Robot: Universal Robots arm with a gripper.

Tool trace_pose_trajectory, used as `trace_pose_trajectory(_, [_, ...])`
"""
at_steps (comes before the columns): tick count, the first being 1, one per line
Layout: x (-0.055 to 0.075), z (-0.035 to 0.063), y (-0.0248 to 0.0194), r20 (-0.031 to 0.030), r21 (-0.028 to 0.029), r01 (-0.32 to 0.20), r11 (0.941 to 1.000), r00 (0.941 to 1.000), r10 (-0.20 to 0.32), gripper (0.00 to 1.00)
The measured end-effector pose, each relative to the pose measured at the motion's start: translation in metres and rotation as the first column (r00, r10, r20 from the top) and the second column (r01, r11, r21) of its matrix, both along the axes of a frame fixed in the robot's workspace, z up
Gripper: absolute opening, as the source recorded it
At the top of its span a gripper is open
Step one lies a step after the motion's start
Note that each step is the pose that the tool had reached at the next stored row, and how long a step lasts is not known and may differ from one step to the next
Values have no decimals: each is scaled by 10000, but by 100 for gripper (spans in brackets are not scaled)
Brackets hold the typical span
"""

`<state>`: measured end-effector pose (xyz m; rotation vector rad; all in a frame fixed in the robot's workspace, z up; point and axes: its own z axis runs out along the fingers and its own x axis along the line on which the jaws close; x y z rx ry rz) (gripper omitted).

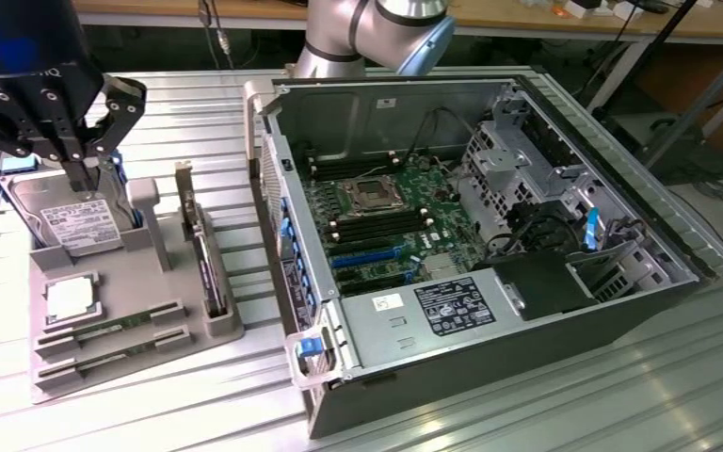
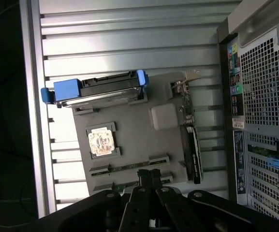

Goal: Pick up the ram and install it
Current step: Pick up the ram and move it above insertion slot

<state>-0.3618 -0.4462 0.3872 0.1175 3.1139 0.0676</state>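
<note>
Two green ram sticks lie side by side in slots at the front of a grey holder tray (image 1: 148, 282): one ram stick (image 1: 117, 327) (image 2: 129, 166) and, nearer the tray's edge, the other ram stick (image 1: 101, 358) (image 2: 116, 185). In the wrist view my fingertips partly cover that second stick. My black gripper (image 1: 86, 179) (image 2: 148, 175) hangs well above the tray, over the hard drive end in the exterior view. Its fingers are shut together and hold nothing. The motherboard (image 1: 387, 221) lies inside the open computer case.
The tray also holds a hard drive (image 1: 75, 224) (image 2: 100, 89) in blue brackets, a square silver processor (image 1: 71, 298) (image 2: 102, 141) and an upright dark expansion card (image 1: 204, 254) (image 2: 190, 145). The open case (image 1: 488, 311) (image 2: 262, 121) stands at the exterior view's right on a ribbed metal table.
</note>
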Motion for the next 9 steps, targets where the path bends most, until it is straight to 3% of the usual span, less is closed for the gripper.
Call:
trace_pose_trajectory(2, [-10, 0, 3, 37, -6, -144, 9999, 9999, 144, 11])
trace_pose_trajectory(5, [-10, -7, 3, 39, -5, -893, 9960, 9960, 893, 11])
trace_pose_trajectory(8, [-11, -22, 3, 39, -5, -1805, 9836, 9836, 1805, 29])
trace_pose_trajectory(9, [-11, -26, 3, 39, -5, -1994, 9799, 9799, 1994, 29])
